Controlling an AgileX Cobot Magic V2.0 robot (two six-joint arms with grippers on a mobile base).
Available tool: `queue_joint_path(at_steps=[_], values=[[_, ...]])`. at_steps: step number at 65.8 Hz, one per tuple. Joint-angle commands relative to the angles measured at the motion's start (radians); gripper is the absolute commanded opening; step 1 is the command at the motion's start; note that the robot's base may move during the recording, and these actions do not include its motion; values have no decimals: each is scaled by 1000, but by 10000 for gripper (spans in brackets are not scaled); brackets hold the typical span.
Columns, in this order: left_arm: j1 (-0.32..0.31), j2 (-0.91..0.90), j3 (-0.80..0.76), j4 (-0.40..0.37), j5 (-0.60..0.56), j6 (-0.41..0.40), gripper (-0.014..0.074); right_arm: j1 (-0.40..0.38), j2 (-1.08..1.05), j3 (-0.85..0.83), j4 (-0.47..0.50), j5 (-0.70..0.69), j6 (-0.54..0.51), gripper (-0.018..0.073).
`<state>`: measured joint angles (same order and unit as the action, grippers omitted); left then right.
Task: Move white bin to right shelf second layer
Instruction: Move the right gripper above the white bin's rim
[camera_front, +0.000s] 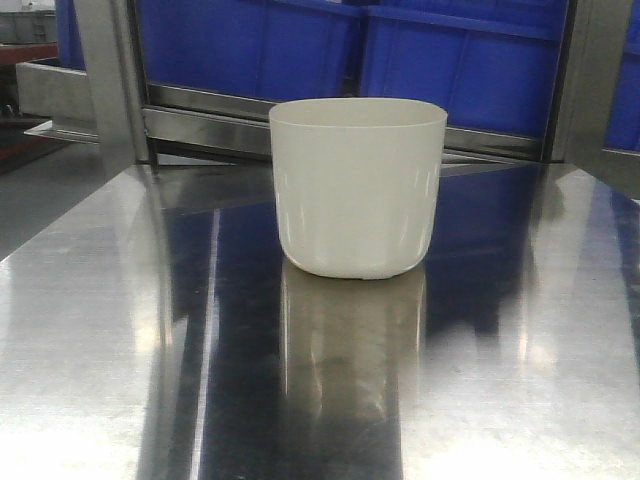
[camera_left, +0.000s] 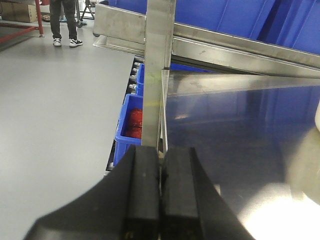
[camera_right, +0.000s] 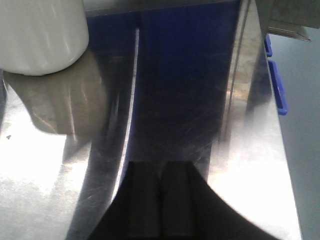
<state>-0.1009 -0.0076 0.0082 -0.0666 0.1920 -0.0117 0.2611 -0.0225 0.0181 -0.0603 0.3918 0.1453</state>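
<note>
I see left gripper (camera_left: 160, 160) pinched closed, nothing between fingers, at left edge of tabletop (camera_left: 240, 150), facing steel post (camera_left: 159, 60). Right gripper (camera_right: 160, 172) also closed, empty, over tabletop. White bin (camera_front: 357, 190) upright mid-tabletop, ahead-left of right gripper, apart from both. Blue crates (camera_front: 450, 60) behind bin.

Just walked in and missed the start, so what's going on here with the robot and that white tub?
Nothing is held yet. The white bin stands upright on the steel tabletop, in front of blue crates. The left gripper and right gripper are both shut and empty, low near the tabletop, clear of the bin.
</note>
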Motion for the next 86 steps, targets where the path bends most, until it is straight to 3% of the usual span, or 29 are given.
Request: queue_joint_path(at_steps=[1, 47, 55, 70, 80, 86], values=[[-3, -21, 27, -2, -89, -10, 85, -5, -7, 13, -15, -56, -5, 57], [-3, -21, 27, -2, -89, -10, 85, -5, -7, 13, -15, -56, -5, 57], [-3, -21, 27, -2, -89, -10, 85, -5, -7, 13, -91, -62, -5, 57], [-3, -21, 27, -2, -89, -10, 85, -5, -7, 13, -97, -62, -5, 57], [-3, -21, 27, -2, -89, -10, 85, -5, -7, 13, -218, -71, -5, 57], [-3, -21, 27, -2, -89, -10, 85, -5, -7, 13, -220, -111, -5, 57]])
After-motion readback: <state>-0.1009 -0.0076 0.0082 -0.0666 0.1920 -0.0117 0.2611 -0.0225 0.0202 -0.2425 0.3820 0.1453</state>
